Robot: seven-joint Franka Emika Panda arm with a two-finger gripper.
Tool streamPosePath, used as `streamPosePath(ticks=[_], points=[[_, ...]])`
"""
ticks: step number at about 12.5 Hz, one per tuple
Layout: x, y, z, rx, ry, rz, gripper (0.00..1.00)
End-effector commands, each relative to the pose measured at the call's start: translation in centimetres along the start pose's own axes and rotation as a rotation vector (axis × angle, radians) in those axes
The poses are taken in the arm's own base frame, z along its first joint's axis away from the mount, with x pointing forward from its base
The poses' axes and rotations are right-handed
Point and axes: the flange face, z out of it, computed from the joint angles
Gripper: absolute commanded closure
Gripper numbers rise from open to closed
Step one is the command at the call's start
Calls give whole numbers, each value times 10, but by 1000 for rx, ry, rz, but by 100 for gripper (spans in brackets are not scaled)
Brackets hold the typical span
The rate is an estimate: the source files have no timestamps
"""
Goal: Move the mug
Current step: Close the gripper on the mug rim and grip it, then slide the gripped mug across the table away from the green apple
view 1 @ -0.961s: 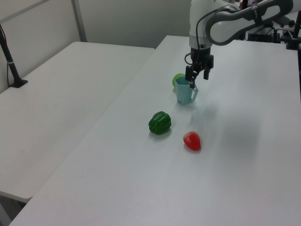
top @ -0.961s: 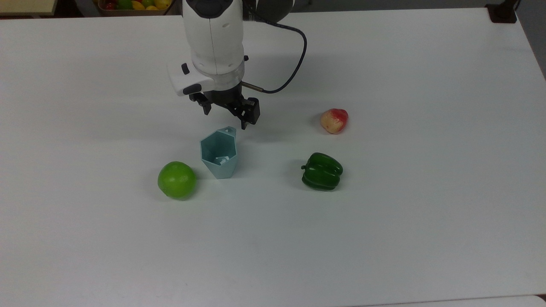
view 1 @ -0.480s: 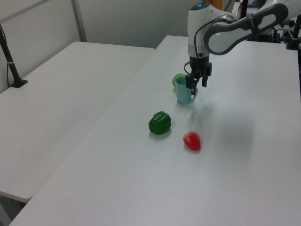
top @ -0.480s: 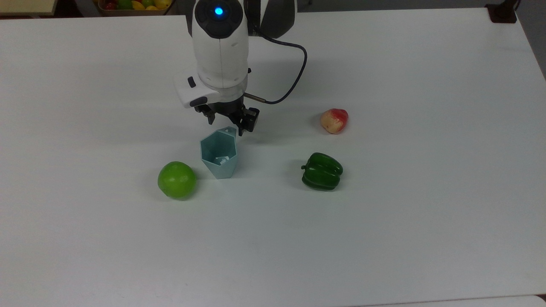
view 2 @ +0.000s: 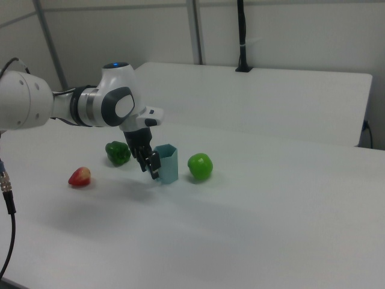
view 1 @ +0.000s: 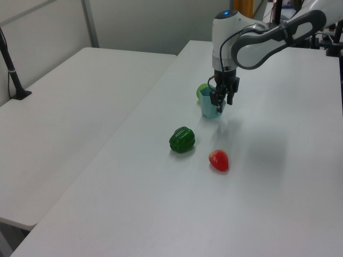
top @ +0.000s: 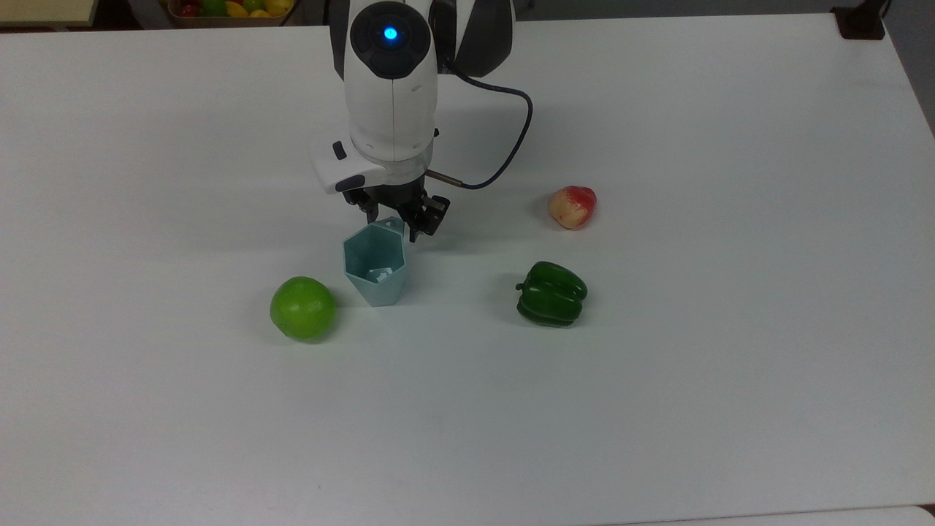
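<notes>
The tool (top: 397,221) hangs from the white arm with its dark fingers parted, straddling the small handle tab at the rim of the mug (top: 375,264), which stands upright near the middle of the tabletop (top: 730,365), toward its far edge as the top view shows it. No brand, label or writing can be read on anything.

In the top view, left to right, a green apple (top: 303,308) lies just beside the mug without touching it, then comes the mug, then, well apart, a green bell pepper (top: 551,294), with a red and yellow fruit (top: 573,207) beyond it toward the far edge. A blue light glows on the arm's wrist (top: 391,33), and a black cable (top: 511,139) loops out beside it. A tray of coloured fruit (top: 230,9) sits past the far left corner.

In the left view the tool (view 1: 220,101) stands in front of the mug (view 1: 209,107) and the apple (view 1: 202,90) peeks out behind it; a second white tabletop (view 1: 69,107) lies alongside.

In the right view the tool (view 2: 151,166) sits at the mug's (view 2: 166,163) side, and grey wall panels and a black post (view 2: 242,36) stand behind.
</notes>
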Motion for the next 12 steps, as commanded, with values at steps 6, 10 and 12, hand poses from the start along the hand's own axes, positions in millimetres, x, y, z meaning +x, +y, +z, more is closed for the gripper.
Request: streamPosePath(ticks=[6,10,12], points=[[1,-2,-2,0,53,29,69],[0,-2,-3,0,51,29,86],[0,-1,-6,0,56,27,87]])
